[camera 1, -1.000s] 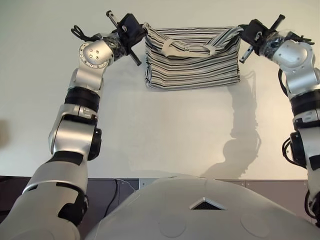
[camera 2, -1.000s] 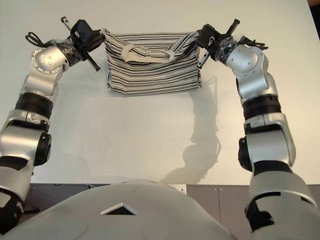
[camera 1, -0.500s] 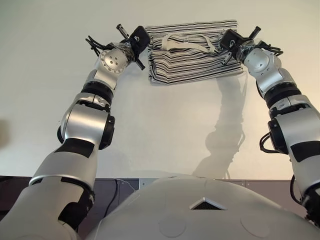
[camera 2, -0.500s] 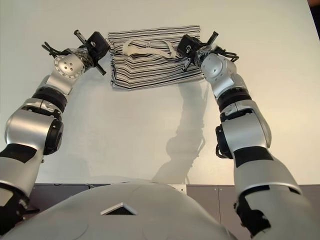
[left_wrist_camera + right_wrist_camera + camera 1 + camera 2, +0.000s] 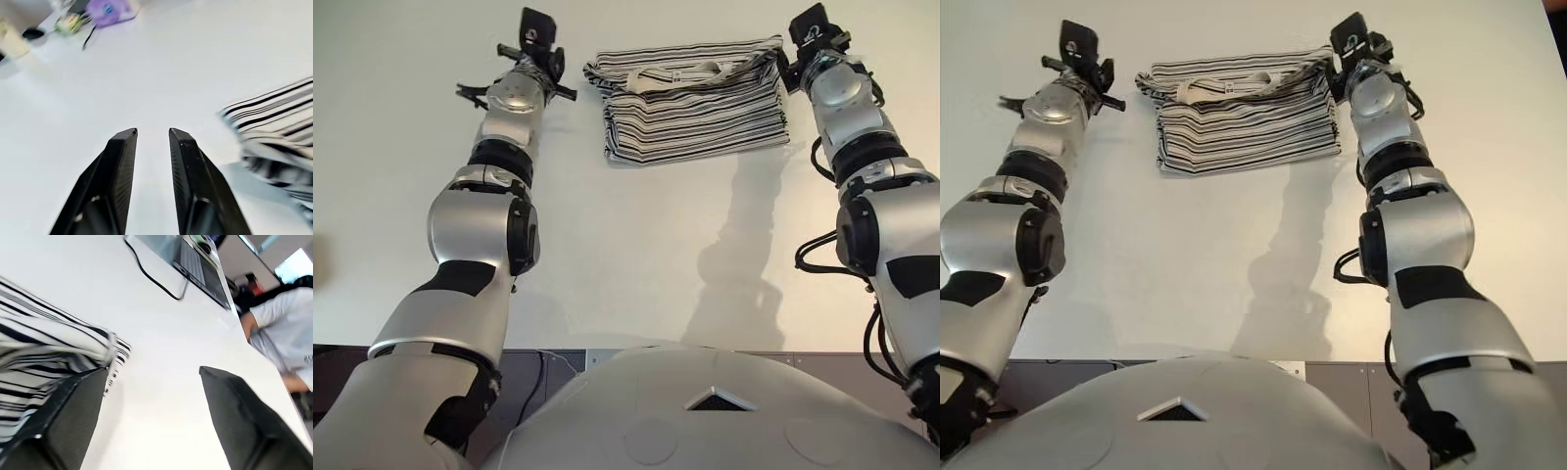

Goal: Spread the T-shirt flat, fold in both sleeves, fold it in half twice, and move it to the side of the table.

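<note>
The striped T-shirt (image 5: 690, 113) lies folded on the white surface (image 5: 626, 255), in the upper middle of the head camera's picture. It is a thick block of layers with black and white stripes. A white neck band (image 5: 677, 80) shows on top, near the far edge. That far edge is a bit bumpy, and the near edge is straighter.

The left tool (image 5: 153, 132) is in the upper left of the head picture, to the left of the shirt and apart from it. Its 2 fingers have only a narrow gap between them, and nothing is in the gap. Under them is bare surface.

The right tool (image 5: 154, 369) is in the upper right of the head picture, at the shirt's far right corner. Its 2 fingers are spread wide and hold nothing. One finger (image 5: 73, 416) is right at the shirt's edge. I cannot tell if it touches the cloth.

Farther back on the surface there is a laptop (image 5: 198, 262) with a black cable (image 5: 151, 276). A small purple thing (image 5: 110, 9) lies far off past the left tool.
</note>
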Motion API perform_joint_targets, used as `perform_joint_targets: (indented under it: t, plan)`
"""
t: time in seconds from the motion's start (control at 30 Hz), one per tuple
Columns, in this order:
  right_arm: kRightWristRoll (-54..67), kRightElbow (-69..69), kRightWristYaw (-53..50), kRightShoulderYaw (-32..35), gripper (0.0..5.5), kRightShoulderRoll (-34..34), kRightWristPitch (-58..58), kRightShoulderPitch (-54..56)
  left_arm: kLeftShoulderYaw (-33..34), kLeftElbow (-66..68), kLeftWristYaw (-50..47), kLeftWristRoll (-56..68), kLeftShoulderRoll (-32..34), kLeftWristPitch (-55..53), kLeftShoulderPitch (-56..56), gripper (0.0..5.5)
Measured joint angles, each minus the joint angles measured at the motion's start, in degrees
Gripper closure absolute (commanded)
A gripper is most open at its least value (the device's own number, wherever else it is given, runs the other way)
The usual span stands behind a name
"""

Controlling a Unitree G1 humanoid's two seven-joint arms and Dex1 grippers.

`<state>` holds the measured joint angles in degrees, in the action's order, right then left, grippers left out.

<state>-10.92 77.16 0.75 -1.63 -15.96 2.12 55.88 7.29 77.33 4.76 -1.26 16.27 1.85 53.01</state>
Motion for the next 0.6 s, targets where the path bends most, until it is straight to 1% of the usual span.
perform_joint_targets:
  t: [0.07, 0.13, 0.2, 0.23, 0.3, 0.33, 0.4, 0.47, 0.57, 0.6]
  plan:
    - [2.7, 0.0, -2.1, 3.4, 1.92, 0.1, -1.9, -0.7, 4.0, 0.0, -3.2, 2.8, 1.1, -1.6, -0.2, 4.32]
    - [2.3, -0.1, -2.8, 3.2, 1.92, -0.1, -1.5, -2.2, 5.8, -0.1, -3.5, 3.9, 2.2, -1.3, -1.1, 4.32]
    - [-3.6, -2.5, -1.2, -2.7, 1.92, -1.5, 5.8, -5.6, 3.9, -2.4, 2.6, 2.9, 2.5, 2.6, -3.6, 4.32]
    - [-7.1, -5.1, 0.5, -6.4, 1.92, -3.0, 11.0, -7.6, 1.3, -5.2, 8.1, 1.7, 2.2, 6.2, -5.8, 4.32]
    - [-12.2, -9.8, 3.3, -12.0, 1.92, -7.0, 18.1, -10.9, -3.1, -16.6, 17.7, 0.9, 2.1, 11.2, -13.7, 4.32]
    - [-13.2, -10.6, 4.3, -13.1, 1.92, -8.2, 19.4, -11.8, -3.6, -20.7, 19.8, 1.1, 2.1, 11.6, -17.2, 4.32]
    - [-16.6, -11.0, 7.6, -16.9, 1.92, -10.0, 20.9, -13.6, -4.3, -32.3, 22.7, 2.1, 2.2, 10.2, -26.4, 4.32]
    - [-19.3, -11.0, 8.2, -20.3, 1.92, -10.3, 22.0, -13.6, -4.9, -40.7, 23.5, 2.7, 2.3, 7.1, -32.4, 4.32]
    - [-20.7, -10.3, 10.3, -23.2, 1.92, -10.6, 23.4, -12.7, -5.7, -46.6, 21.4, 1.1, 2.3, 3.4, -34.0, 4.32]
    - [-20.7, -11.2, 12.6, -24.2, 1.92, -11.2, 26.5, -12.9, -6.9, -48.9, 20.8, 0.2, 2.3, 2.9, -34.3, 4.32]
